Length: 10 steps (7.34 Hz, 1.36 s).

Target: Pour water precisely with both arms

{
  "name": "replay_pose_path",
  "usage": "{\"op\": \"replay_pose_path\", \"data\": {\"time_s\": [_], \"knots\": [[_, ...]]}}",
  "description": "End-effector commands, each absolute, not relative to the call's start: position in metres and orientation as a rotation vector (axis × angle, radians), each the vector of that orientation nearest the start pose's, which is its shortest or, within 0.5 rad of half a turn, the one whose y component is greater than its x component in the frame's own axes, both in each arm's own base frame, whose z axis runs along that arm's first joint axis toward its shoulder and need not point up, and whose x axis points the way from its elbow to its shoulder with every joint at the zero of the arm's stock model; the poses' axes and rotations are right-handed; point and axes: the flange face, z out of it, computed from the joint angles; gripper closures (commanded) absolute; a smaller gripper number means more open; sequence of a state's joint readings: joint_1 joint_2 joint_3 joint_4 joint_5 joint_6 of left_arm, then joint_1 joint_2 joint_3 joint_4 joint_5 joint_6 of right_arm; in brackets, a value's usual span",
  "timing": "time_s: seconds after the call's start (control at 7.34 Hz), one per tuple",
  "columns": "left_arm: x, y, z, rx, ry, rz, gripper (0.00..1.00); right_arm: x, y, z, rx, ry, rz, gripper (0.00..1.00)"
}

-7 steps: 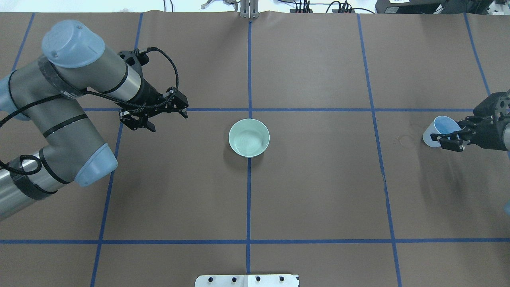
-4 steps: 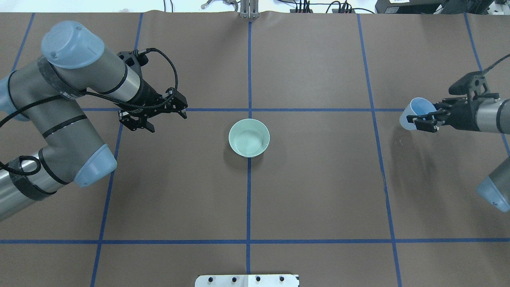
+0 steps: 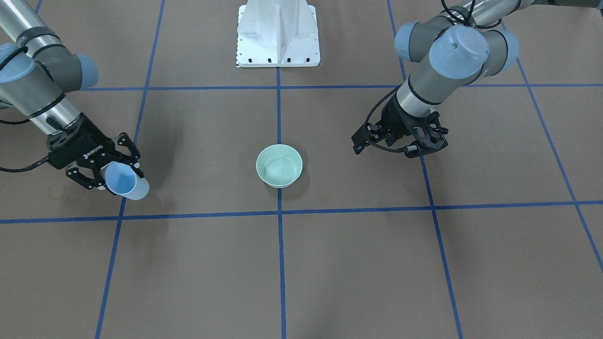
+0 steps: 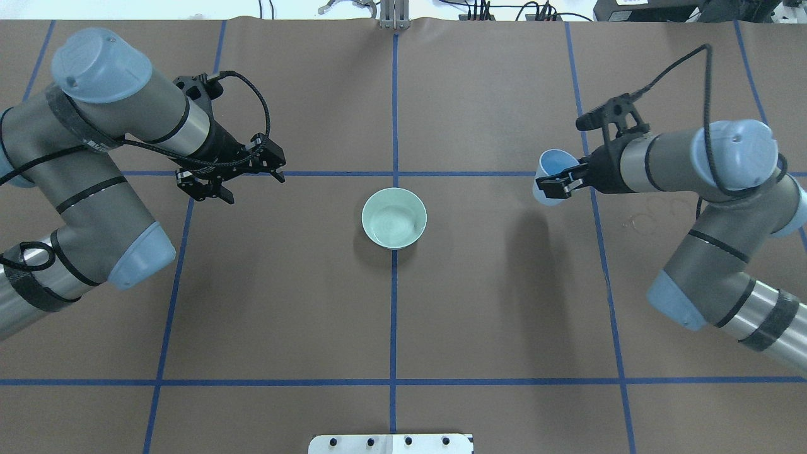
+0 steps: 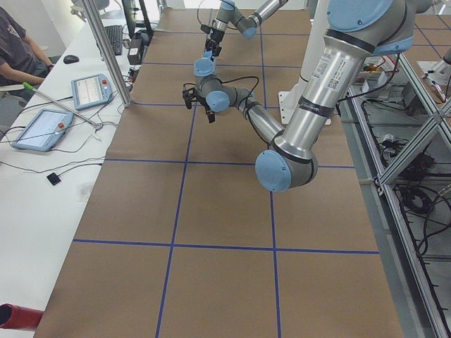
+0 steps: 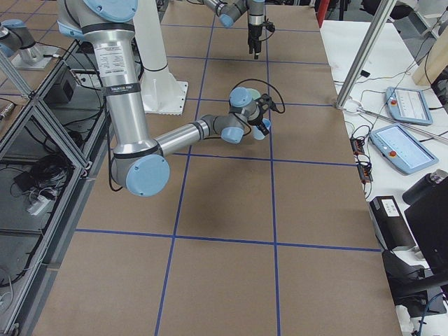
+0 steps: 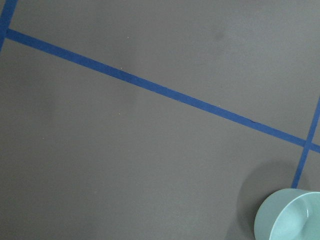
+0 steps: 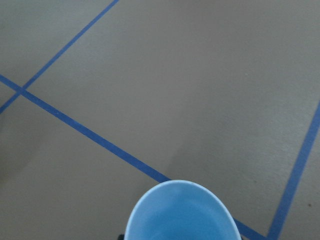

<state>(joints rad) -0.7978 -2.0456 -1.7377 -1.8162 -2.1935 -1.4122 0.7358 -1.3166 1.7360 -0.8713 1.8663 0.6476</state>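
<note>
Because it must be reached from both sides, the green bowl point(image 4: 369, 217) sits at the worktop's point(image 4: 504, 302) centre crossing; faint rings inside may be water point(image 4: 393, 223). Beyond, the right tool point(image 4: 552, 178) grips a blue cup point(image 4: 556, 162), mouth up against spilling, contents unclear. The left tool point(image 4: 253, 188) hangs wide, empty. One bowl, one cup, two tools.

Items counted at inspection: two robot arms point(image 4: 82, 189), two black grippers (left gripper point(image 4: 251, 188), right gripper point(image 4: 550, 183)), one pale blue cup point(image 4: 553, 162), one green bowl point(image 4: 394, 218) and one white pedestal point(image 3: 278, 33).
</note>
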Motion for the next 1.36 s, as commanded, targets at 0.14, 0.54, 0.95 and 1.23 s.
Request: {"op": "replay_pose_path", "data": {"time_s": [0.14, 0.54, 0.95, 1.23], "knots": [[0.384, -0.512, 0.289, -0.122, 1.016, -0.319, 0.0, -0.467, -0.437, 0.261, 0.53, -0.825, -0.411, 1.0], [0.352, -0.513, 0.342, -0.073, 0.966, -0.237, 0.0, -0.523, -0.408, 0.215, 0.435, -0.578, -0.467, 1.0], [0.327, -0.513, 0.376, -0.056, 0.933, -0.208, 0.0, -0.582, -0.427, 0.155, 0.411, -0.374, -0.622, 1.0], [0.325, -0.513, 0.377, -0.055, 0.932, -0.21, 0.0, -0.618, -0.445, 0.136, 0.35, -0.285, -0.656, 1.0]]}}
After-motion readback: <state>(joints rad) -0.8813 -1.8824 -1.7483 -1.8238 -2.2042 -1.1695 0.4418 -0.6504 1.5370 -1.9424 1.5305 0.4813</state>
